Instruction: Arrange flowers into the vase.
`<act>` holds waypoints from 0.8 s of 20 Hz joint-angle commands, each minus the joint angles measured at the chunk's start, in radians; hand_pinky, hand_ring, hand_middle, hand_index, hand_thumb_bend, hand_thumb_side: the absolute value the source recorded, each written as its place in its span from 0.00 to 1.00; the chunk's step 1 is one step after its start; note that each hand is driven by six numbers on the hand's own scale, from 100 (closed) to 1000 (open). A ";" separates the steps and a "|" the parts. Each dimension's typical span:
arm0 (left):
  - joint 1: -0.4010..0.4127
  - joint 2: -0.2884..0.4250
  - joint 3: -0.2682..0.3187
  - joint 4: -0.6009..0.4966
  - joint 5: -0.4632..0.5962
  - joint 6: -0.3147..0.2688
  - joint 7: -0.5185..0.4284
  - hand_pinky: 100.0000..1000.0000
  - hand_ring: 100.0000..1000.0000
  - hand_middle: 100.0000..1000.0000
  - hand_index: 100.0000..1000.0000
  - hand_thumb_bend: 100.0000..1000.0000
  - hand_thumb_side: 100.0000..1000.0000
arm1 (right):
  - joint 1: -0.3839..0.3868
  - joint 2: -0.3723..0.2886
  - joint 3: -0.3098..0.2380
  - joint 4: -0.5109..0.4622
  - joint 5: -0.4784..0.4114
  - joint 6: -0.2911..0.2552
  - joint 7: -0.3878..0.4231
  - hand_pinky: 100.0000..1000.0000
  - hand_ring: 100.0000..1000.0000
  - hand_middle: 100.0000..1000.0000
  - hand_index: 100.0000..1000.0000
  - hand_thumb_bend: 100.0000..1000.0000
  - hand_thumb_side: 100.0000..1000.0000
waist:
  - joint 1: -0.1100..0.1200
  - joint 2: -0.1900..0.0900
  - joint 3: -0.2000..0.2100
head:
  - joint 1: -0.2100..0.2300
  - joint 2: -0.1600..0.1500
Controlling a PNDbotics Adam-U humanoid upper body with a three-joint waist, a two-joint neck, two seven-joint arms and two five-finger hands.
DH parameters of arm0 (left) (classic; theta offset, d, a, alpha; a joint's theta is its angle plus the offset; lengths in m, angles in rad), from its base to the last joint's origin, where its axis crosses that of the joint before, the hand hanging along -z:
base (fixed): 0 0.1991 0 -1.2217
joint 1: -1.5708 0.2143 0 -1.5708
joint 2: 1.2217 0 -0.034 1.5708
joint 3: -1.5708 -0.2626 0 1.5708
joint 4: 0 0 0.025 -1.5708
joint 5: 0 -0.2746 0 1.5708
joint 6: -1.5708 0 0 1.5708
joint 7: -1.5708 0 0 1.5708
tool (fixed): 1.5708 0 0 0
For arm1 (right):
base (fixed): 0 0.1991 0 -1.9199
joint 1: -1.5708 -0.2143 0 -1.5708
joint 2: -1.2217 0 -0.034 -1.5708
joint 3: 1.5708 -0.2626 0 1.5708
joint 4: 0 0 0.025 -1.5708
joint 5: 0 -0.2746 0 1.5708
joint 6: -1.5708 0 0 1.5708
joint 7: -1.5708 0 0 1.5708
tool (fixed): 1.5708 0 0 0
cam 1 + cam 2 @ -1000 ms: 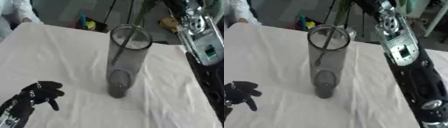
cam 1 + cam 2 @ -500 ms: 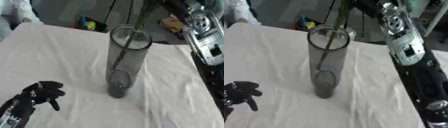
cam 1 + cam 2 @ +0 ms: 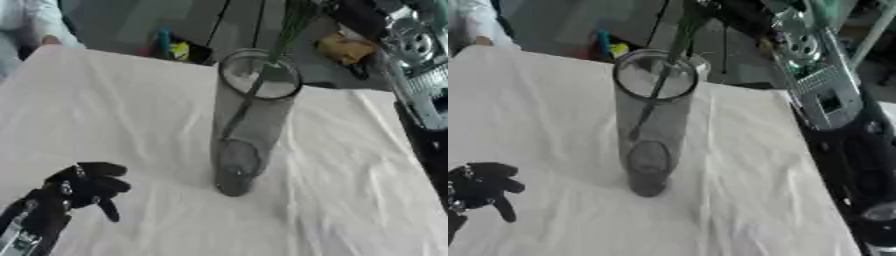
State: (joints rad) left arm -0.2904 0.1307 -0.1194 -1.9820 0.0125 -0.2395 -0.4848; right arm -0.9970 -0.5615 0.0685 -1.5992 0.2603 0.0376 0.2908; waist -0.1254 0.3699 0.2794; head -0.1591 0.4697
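White cloth (image 3: 131,110) covers the table in front of you, and the vase (image 3: 248,125), a tall tube of smoky clear glass, stands upright near its middle. A green stem (image 3: 262,80) slants down through the vase's open mouth from the upper right; its lower end sits partway down inside the glass, and its top runs out of the picture, so you cannot tell what holds it there. Your left hand (image 3: 83,187) hangs above the cloth at the lower left, well apart from the vase, its black fingers open and holding nothing. The left eye view shows that hand with its wrist and forearm running down to the corner; the right eye view cuts it at the picture's left edge, so only the fingers show. Your right arm (image 3: 824,95) comes down the right side, silver and black. The right eye view shows it far more fully, with a green-lit panel and the dark joints below, while the left eye view catches only a strip of it at the right edge. Your right hand is partly in both views, at the top edge. Beyond the table's far edge lie a blue and yellow thing (image 3: 171,46) and a tan one (image 3: 346,48).
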 commanded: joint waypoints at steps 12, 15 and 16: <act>-0.001 0.007 0.004 -0.018 -0.003 -0.003 -0.007 0.44 0.71 0.75 0.69 0.00 1.00 | -0.012 -0.051 -0.004 0.001 0.046 -0.036 0.110 0.48 0.92 0.40 0.48 0.00 0.89 | 0.007 -0.015 0.000 | 0.002 -0.003; 0.000 0.007 0.003 -0.018 -0.006 -0.002 -0.009 0.44 0.71 0.75 0.69 0.00 1.00 | -0.015 -0.054 -0.004 0.009 0.053 -0.040 0.118 0.48 0.92 0.41 0.49 0.00 0.89 | 0.006 -0.015 0.000 | 0.002 -0.001; 0.000 0.007 0.003 -0.018 -0.006 -0.002 -0.009 0.44 0.71 0.75 0.70 0.00 1.00 | -0.015 -0.055 -0.004 0.012 0.056 -0.041 0.120 0.48 0.92 0.41 0.49 0.00 0.90 | 0.006 -0.014 0.001 | 0.002 -0.001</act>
State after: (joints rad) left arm -0.2879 0.1307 -0.1194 -1.9820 0.0084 -0.2405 -0.4895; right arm -0.9903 -0.5785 0.0726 -1.5836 0.3064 -0.0008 0.4062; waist -0.1254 0.3699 0.2801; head -0.1591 0.4698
